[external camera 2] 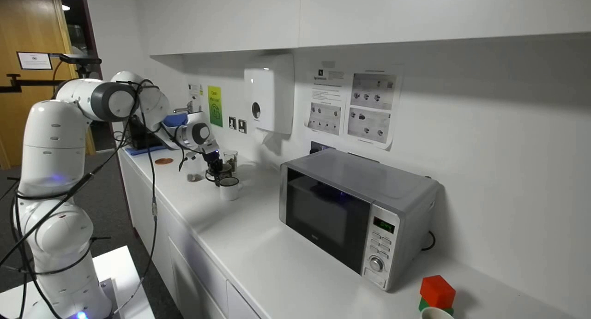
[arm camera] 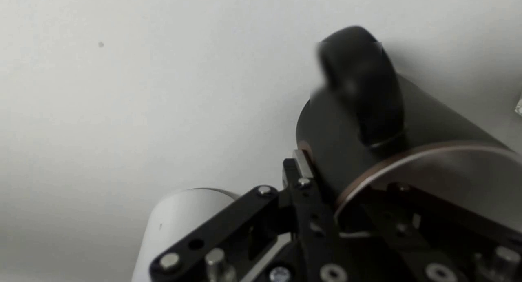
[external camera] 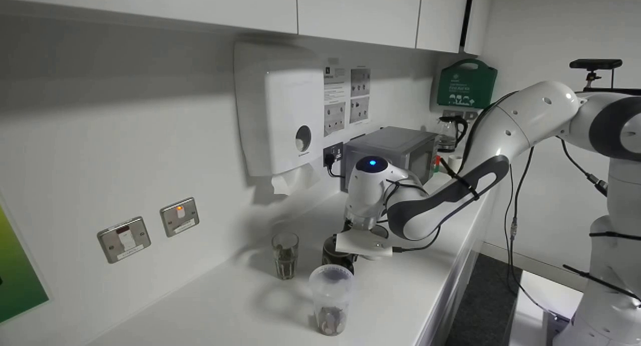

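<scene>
Gripping the dark mug (arm camera: 416,127), its wall clenched between the jaws, one inside, white mug (arm camera: 183,218) beside

In the wrist view, the dark mug (arm camera: 336,141) runs past the right edge; its handle (arm camera: 379,90) is blurred. The gripper (arm camera: 322,174) has one finger inside the dark mug—its tip is concealed. Beside the dark mug, the white mug (arm camera: 179,223) is cut by the bottom edge and partly covered by the gripper. In an exterior view, the contents of the glass (external camera: 285,255) near the dark mug are—from where I stand—too small to identify.
</scene>
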Action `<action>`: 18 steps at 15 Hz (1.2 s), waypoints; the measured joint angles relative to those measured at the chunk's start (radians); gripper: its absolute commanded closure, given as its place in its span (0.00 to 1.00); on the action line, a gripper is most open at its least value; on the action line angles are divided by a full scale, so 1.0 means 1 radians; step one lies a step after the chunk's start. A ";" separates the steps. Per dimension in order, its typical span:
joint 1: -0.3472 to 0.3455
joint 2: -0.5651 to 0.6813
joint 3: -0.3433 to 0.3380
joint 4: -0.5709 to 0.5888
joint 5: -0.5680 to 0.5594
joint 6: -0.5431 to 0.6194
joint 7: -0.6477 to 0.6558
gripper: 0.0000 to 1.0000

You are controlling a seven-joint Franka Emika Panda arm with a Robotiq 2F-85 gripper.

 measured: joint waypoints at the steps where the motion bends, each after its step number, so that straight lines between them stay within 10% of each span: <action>1: 0.001 -0.006 0.000 -0.005 -0.006 -0.001 0.000 0.98; 18: 0.019 -0.353 0.088 -0.216 -0.370 -0.196 0.196 0.98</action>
